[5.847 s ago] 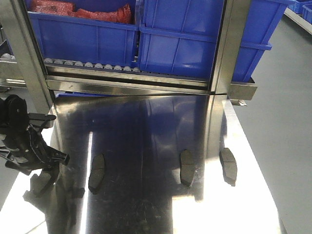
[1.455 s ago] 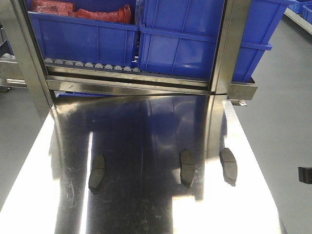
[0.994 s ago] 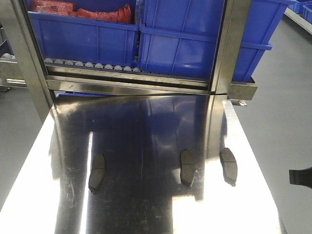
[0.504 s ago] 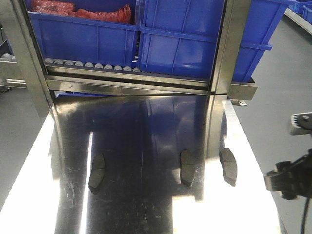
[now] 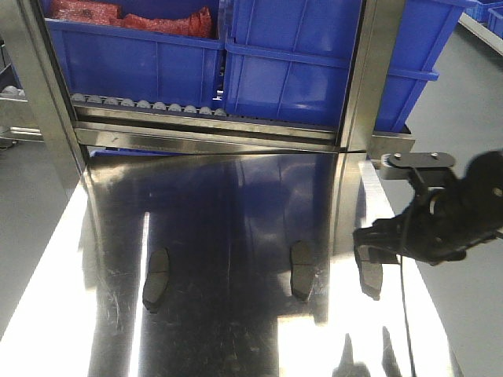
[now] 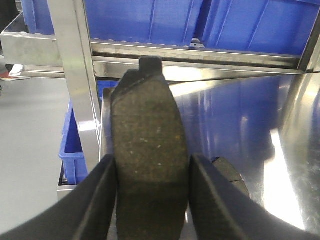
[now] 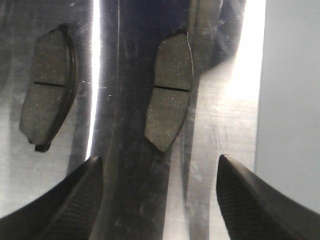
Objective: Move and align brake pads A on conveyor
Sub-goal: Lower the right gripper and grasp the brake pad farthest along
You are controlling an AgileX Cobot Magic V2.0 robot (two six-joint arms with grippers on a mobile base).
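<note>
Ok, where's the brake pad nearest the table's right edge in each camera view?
Front: lower right, the brake pad just below the right gripper.
Left wrist: not in it; the left gripper holds another pad.
Right wrist: centre of frame.
Shared landmark: the middle pad, on its left in front and right wrist.

Mirror-glossy, finely scratched steel table (image 5: 236,204); matt, gritty dark grey brake pads (image 7: 170,90); smooth blue plastic bins (image 5: 299,71); matt black, finely ribbed fingers (image 7: 75,200) on right gripper (image 7: 159,162).

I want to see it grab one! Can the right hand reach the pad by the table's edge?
Probably yes: the right hand hangs open right over that pad, with nothing between them.
</note>
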